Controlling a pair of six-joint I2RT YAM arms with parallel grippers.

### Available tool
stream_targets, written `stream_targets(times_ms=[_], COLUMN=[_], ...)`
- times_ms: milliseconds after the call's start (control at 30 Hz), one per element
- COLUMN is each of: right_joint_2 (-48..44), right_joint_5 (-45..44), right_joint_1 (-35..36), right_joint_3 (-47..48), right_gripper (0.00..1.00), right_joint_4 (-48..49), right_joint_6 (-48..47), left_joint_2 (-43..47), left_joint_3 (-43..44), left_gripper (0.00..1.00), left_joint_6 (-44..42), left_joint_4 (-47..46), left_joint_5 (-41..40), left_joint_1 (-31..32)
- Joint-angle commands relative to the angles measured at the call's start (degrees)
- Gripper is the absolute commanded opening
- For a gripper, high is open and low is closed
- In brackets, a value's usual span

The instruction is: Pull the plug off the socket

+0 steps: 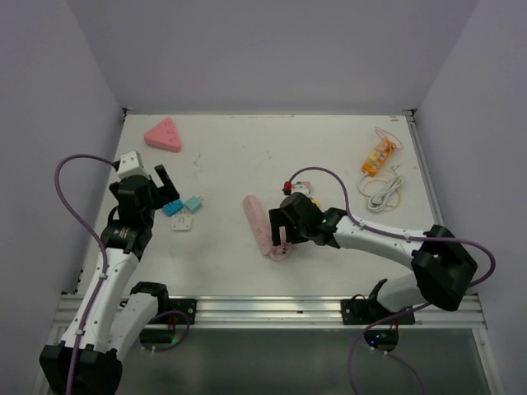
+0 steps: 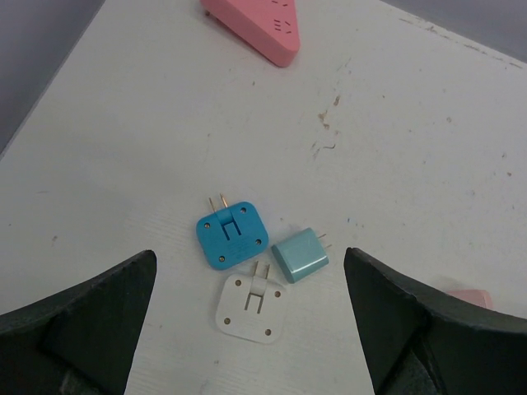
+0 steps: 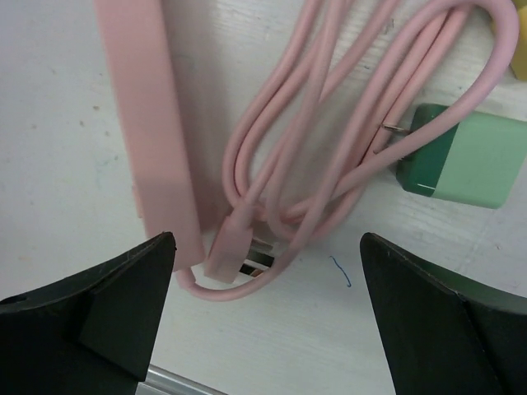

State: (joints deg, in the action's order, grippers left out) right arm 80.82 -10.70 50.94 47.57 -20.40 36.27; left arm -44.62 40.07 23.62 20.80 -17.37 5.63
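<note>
Overhead view of a white counter (image 1: 247, 156) walled in pale lilac, with two black-and-white robot arms reaching in from the near edge.

The right arm (image 1: 379, 239) stretches to the middle of the counter. Its right jaws hang over the near end of a long pink power strip (image 1: 259, 218). The wrist camera shows them spread wide, one dark finger at each lower corner, with the strip's end and part of a pink cord between them on the counter below.

The green plug (image 3: 465, 156) lies on its side on the counter. Its two metal prongs are bare and point toward the strip, and it is out of the sockets. A coiled pink cord (image 3: 272, 185) lies between plug and strip and partly crosses the prongs. At the strip's near end sits a flat pink connector (image 3: 230, 247) with metal pins just beside it.

The left arm (image 1: 123, 230) is raised over the left side. Its left jaws are also fully spread and hold nothing. Below them three small plugs cluster close together: a blue one (image 2: 233, 234), a teal one (image 2: 300, 255) and a white one (image 2: 251, 300), all prongs showing.

A pink triangular socket block (image 1: 163, 136) sits at the far left. An orange object (image 1: 377, 156) and a looped white cable (image 1: 385, 193) lie at the far right.
</note>
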Motion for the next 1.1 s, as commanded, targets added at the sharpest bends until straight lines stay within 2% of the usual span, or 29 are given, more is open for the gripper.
stream_targets(times_ms=[0,400,500,533,567,667,900,933,1067], right_joint_2=[2.23,12.61,14.27,14.98,15.68,18.06,16.48,16.04,13.06], right_joint_5=[-3.63,6.21,7.27,6.92,6.57,5.96,4.2,3.76,0.95], right_joint_1=[-0.05,0.39,0.65,0.65,0.65,0.65,0.65,0.57,0.57], right_joint_3=[-0.81,3.58,4.72,5.51,5.95,8.15,11.75,12.62,13.86], right_gripper=[0.99,0.98,0.91,0.82,0.78,0.75,0.8,0.86,0.99], right_joint_4=[-0.35,9.41,10.56,10.47,10.21,9.07,4.07,2.32,-0.86], right_joint_6=[3.01,-0.5,-1.29,-1.64,-1.73,-2.08,-4.45,-4.37,-2.35], left_joint_2=[-0.38,-0.29,-0.47,-0.55,-0.73,-0.73,-0.64,-0.64,-0.73], left_joint_3=[-0.35,-0.61,-0.61,-0.61,-0.61,-0.61,-0.61,-0.61,-0.7], left_gripper=[1.0,1.0,1.0,1.0,1.0,1.0,1.0,1.0,1.0], left_joint_6=[-2.0,-2.0,-2.0,-2.0,-2.0,-1.91,-2.0,-2.0,-2.0], left_joint_4=[-2.16,-1.81,-1.72,-1.72,-1.72,-1.72,-1.46,-1.46,-1.37], left_joint_5=[-0.65,-1.62,-1.18,-0.74,-0.48,-0.39,-0.65,-0.65,-0.48], left_joint_1=[-0.44,-0.44,-0.44,-0.44,-0.44,-0.44,-0.44,-0.44,-0.44])
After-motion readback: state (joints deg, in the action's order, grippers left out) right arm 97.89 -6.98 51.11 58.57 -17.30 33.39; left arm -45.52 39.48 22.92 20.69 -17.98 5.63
